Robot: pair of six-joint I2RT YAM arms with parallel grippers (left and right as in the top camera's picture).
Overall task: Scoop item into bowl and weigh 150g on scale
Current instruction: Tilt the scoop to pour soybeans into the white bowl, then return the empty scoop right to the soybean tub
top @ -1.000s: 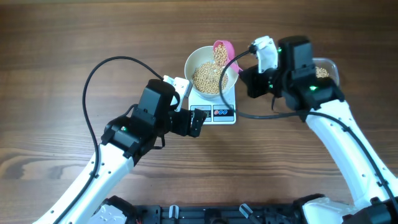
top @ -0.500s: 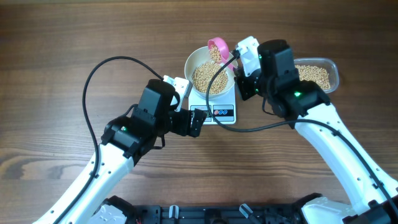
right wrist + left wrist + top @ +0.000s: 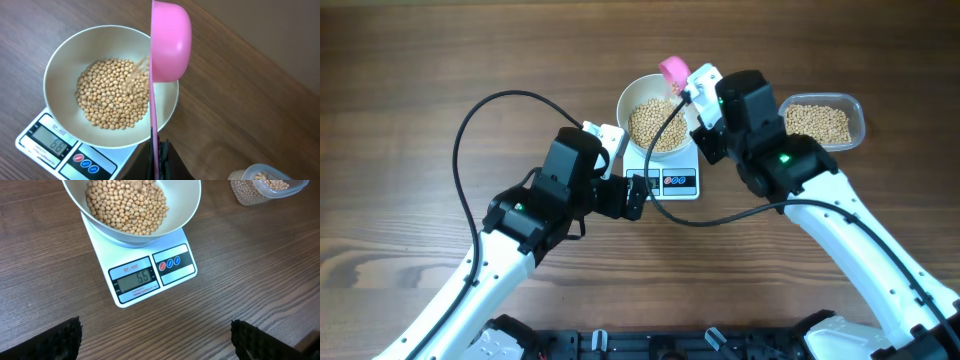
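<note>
Looking down from overhead: my right gripper [image 3: 697, 92] is pressed together on the handle of a pink scoop [image 3: 672, 70], which sits at the far rim of the white bowl [image 3: 624, 108]. The bowl stands on the scale [image 3: 665, 184] and holds a bed of beans [image 3: 655, 125]. My left gripper [image 3: 638, 196] is spread wide just beside the scale's front edge, gripping nothing. A clear tub [image 3: 858, 124] with more beans lies on the wooden table [image 3: 420, 60], to the right of the bowl.

Left wrist view: my two dark fingers [image 3: 64, 341] show only at the lower corners, far apart, over bare table. Beyond them is the scale [image 3: 172, 282], whose display appears to read 55. The bowl [image 3: 187, 207] of beans [image 3: 127, 207] covers its platform. Part of the tub [image 3: 282, 189] sits at the upper right.

Right wrist view: my right gripper [image 3: 159, 161] pinches the scoop's thin handle at the bottom edge. The scoop [image 3: 171, 42] is turned on its side over the bowl's right rim, its back toward the camera. A few beans blur at its lip. The bowl [image 3: 54, 67] holds the beans [image 3: 112, 97], and a corner of the scale [image 3: 47, 145] shows below it.
</note>
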